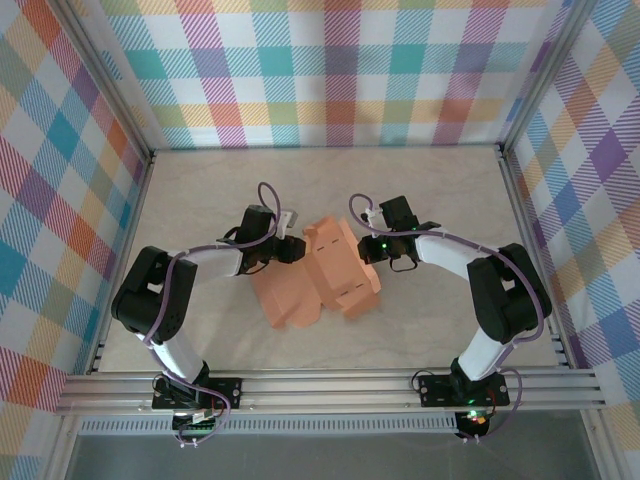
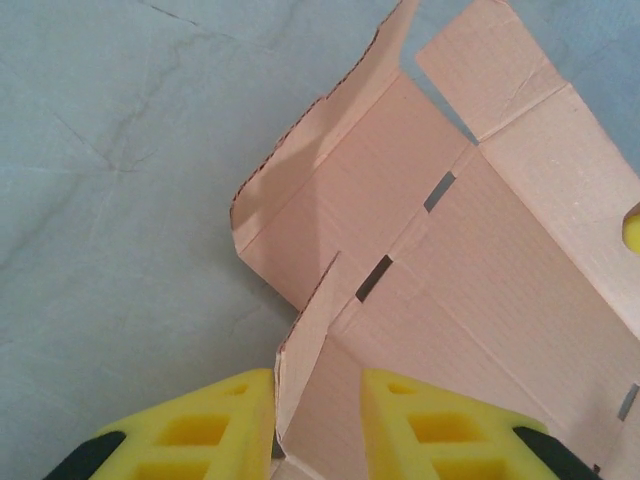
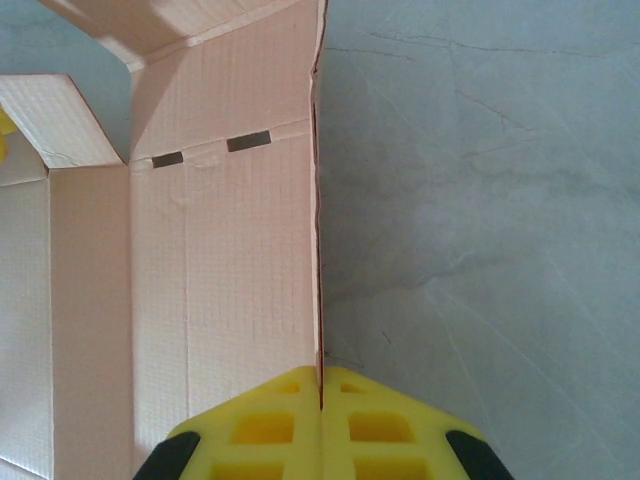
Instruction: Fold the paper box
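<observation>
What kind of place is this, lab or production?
Likely a lab test cell: aluminium frame with left arm and right arm bolted on, plaid cloth walls, paper box on the tabletop.

Bright, even light floods the counter, soft from overhead, no glare. The paper box drops only a faint shadow beside its near edge. Left wrist view: grey shadow crosses the box's raised flap, and the left tool, below the box, blurs. Right wrist view: crisp box texture, a dim band beside its wall.
</observation>
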### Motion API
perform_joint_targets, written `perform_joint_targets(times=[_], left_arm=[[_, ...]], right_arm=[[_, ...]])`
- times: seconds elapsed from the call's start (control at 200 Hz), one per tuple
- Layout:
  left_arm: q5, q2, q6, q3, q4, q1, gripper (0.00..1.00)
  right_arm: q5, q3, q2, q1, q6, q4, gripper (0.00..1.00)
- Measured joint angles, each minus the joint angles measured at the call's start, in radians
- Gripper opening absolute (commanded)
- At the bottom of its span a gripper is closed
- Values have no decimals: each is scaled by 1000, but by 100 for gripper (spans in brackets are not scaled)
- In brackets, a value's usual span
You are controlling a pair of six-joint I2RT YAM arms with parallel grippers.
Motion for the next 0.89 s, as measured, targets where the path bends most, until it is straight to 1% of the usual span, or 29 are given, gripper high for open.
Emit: perform_joint_targets(times=[0.175, 0.21, 0.3, 0.315, 0.36, 0.57, 0.62, 0.805, 0.895], left_arm=[[1, 16, 44, 27, -7, 0, 27], [3, 22, 48, 36, -6, 0, 23], [17, 27, 55, 48, -6, 0, 21], [18, 27, 55, 48, -5, 0, 16], [31, 29, 57, 53, -8, 0, 14], [62, 36, 76, 62, -12, 0, 14], [63, 36, 80, 62, -13, 0, 17], [53, 36, 110, 62, -32, -3, 21], [47, 36, 126, 62, -34, -7, 20]], right_arm=[[-16, 0, 0, 0, 5, 0, 0], [-17, 0, 0, 0, 6, 0, 0], [-21, 0, 0, 0, 7, 0, 0], [-22, 0, 0, 0, 7, 0, 0], [-23, 0, 0, 0, 7, 0, 0], [-23, 0, 11, 0, 7, 0, 0], [-23, 0, 12, 0, 7, 0, 0], [-27, 2, 12, 0, 7, 0, 0], [-30, 2, 12, 0, 7, 0, 0]])
